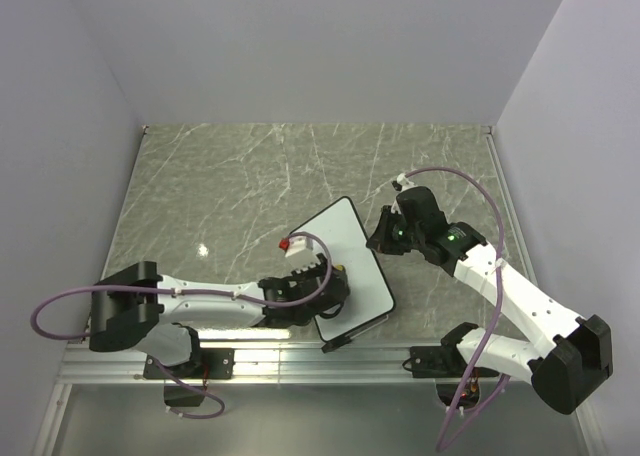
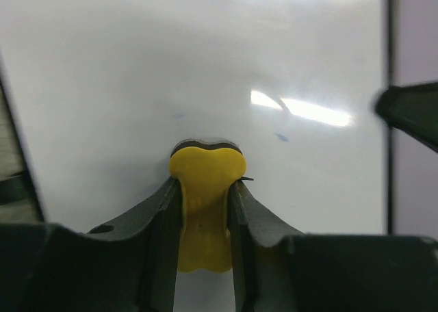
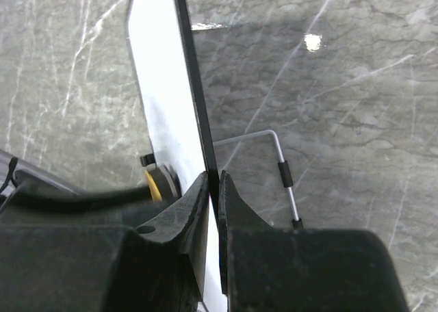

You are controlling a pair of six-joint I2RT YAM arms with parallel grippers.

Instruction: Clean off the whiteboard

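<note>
Left gripper point(image 2: 205, 186), filling the bottom of its wrist view, is clamped on a yellow bone-shaped eraser point(image 2: 204, 240). The eraser's rounded top lobe pokes out past the fingertips and presses flat against the whiteboard point(image 2: 205, 66). Beyond the eraser the white surface fills nearly the whole frame. It looks almost clean, with a small blue fleck point(image 2: 280, 137) right of centre and a fainter smudge left of it. The thin black frame runs down the right side.

At the bottom of the right wrist view, the right gripper point(image 3: 212, 182) has its jaws drawn narrow on the board's black edge. The board shows edge-on there, rising toward the upper left of the frame, with a sliver of yellow eraser against its white face at lower left. A thin bent metal wire point(image 3: 280, 165) with a dark sleeve sits just right of the jaws.

From above, the board lies at the centre of the grey marbled table point(image 1: 220, 176), between the two arms, the left one over its lower half and the right one at its right edge.
</note>
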